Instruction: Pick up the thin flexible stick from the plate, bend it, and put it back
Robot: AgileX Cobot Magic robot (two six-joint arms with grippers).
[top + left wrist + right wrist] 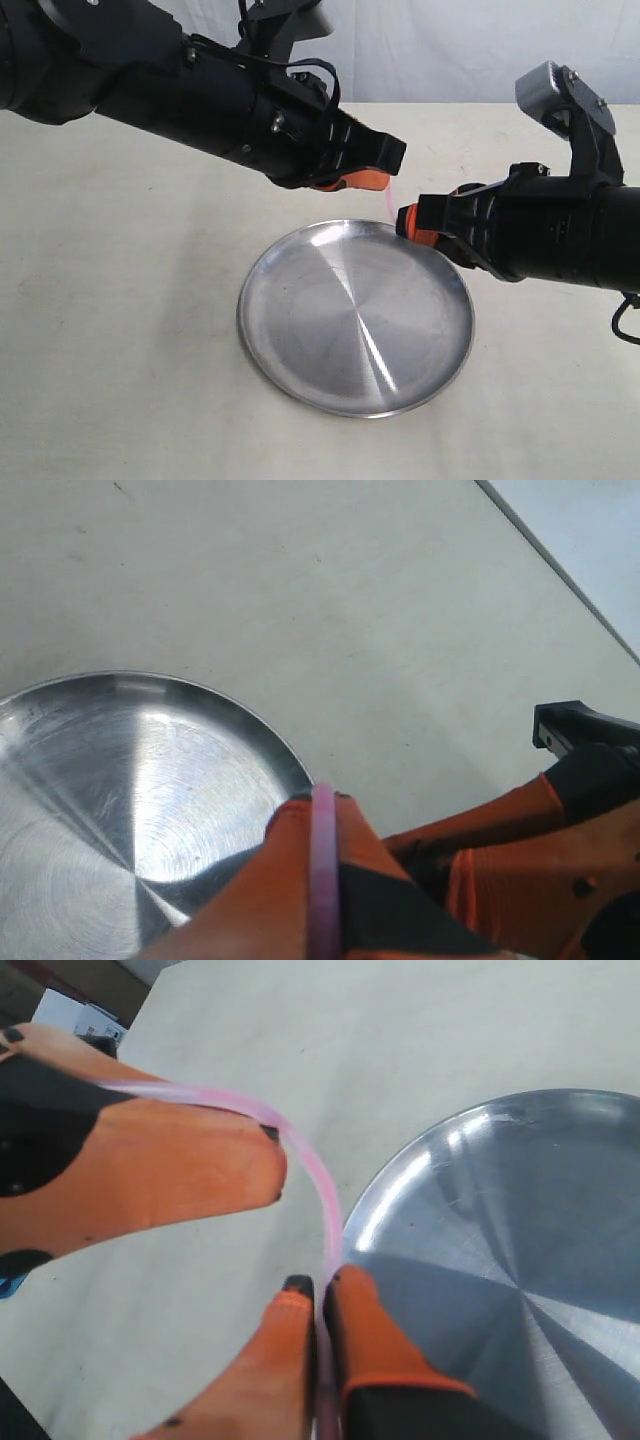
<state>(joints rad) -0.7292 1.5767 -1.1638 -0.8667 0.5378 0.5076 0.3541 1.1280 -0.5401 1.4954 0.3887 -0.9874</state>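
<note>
The round silver plate (pixel 355 318) lies bare on the table. Just beyond its far rim, both grippers hold the thin pink stick (pixel 300 1155) in the air, and it curves in an arc between them. My left gripper (pixel 385 165) is shut on one end; the stick (pixel 323 870) runs between its orange fingers. My right gripper (pixel 405 222) is shut on the other end, its fingertips (pixel 298 1290) pinching the stick over the plate's edge (pixel 420 1170). In the exterior view only a faint pink trace of the stick (pixel 391 200) shows between the two grippers.
Pale cream tabletop (pixel 120 300) surrounds the plate on all sides. A light wall or curtain (pixel 450 40) stands behind the table's far edge. A white box (pixel 75 1015) shows at a corner of the right wrist view.
</note>
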